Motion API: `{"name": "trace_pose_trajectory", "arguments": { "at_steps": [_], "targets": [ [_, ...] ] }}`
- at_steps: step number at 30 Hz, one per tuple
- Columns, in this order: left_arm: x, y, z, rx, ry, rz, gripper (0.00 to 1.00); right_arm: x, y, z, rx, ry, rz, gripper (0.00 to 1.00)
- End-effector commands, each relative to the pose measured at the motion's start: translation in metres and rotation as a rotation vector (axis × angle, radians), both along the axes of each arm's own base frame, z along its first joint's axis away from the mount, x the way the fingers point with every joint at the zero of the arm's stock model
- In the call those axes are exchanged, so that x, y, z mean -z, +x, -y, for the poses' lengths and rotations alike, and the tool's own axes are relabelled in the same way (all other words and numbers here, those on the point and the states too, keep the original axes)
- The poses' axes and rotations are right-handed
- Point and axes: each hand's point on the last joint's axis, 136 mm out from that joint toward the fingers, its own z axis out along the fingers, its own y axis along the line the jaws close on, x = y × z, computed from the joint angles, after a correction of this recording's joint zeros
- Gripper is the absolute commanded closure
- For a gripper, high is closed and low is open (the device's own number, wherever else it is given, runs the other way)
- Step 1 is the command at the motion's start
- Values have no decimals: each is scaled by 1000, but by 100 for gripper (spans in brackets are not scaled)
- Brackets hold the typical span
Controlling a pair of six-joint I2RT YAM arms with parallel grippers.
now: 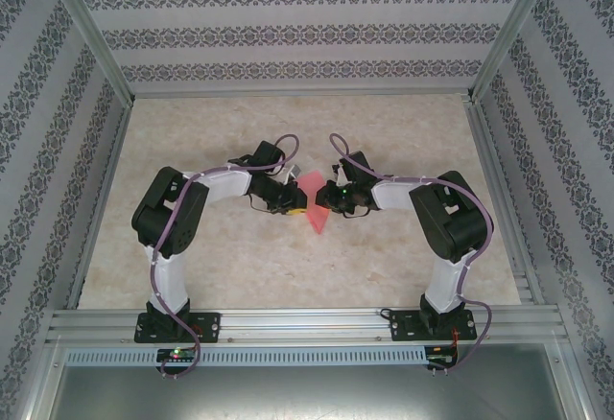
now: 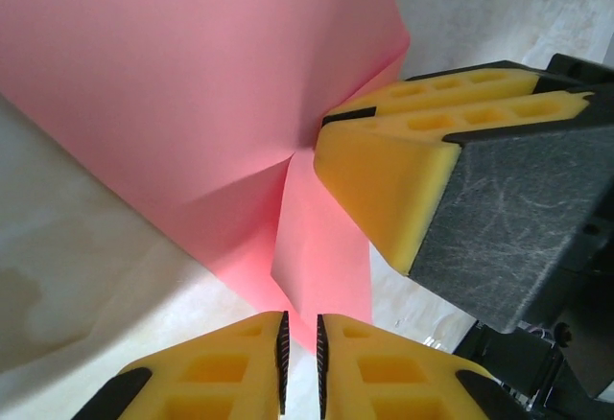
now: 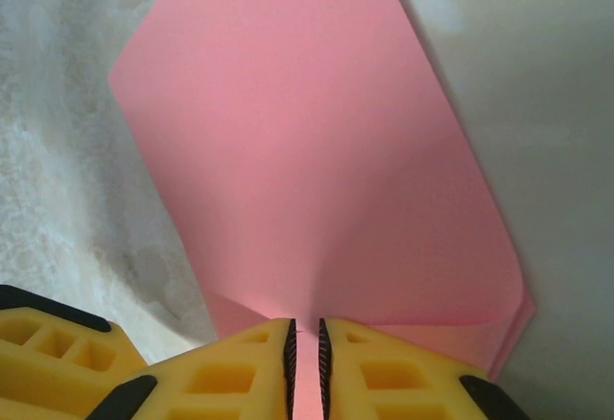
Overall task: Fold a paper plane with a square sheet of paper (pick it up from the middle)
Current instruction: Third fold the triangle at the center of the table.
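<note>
Paper (image 2: 192, 84) creased (left wrist view), left hand (image 2: 300, 334), right hand (image 3: 305, 334) pinching

A pale, marbled beige tabletop (image 1: 288, 276) fills the floor of the enclosure, its mottled surface also seen up close in the wrist views (image 2: 86, 286) (image 3: 58, 151). Wallpaper with dark floral stripes covers the back wall (image 1: 288, 17) and both side walls (image 1: 43, 151) (image 1: 576, 151). Aluminium uprights (image 1: 91, 32) (image 1: 508, 32) frame the corners, and an aluminium rail (image 1: 307, 322) runs along the near edge above a slotted strip (image 1: 307, 355).
</note>
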Motion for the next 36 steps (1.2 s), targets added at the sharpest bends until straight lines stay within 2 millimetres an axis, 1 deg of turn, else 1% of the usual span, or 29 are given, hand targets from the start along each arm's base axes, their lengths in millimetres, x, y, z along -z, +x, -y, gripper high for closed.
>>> {"name": "trace_pose_trajectory", "arguments": {
  "at_steps": [1, 6, 9, 17, 21, 24, 29, 36],
  "targets": [
    [-31, 9, 8, 0, -49, 72, 80, 32, -26, 13, -13, -75, -101, 84],
    [-41, 10, 7, -4, -46, 96, 80, 32, -27, 13, -19, -76, -102, 84],
    [-41, 10, 9, 1, -54, 93, 81, 31, -27, 13, -19, -76, -104, 85],
    [-21, 6, 24, 28, -79, 53, 81, 27, -28, 10, -26, -58, -100, 86],
    [-12, 5, 27, 42, -81, 39, 81, 27, -29, 9, -26, -46, -104, 86],
    [-1, 1, 28, 54, -72, 20, 81, 26, -29, 9, -24, -34, -103, 86],
    [11, -2, 26, 63, -46, 9, 81, 23, -27, 6, -22, -6, -98, 86],
    [24, -3, 24, 73, -17, -1, 81, 21, -28, 5, -26, 5, -97, 86]
  ]
}}
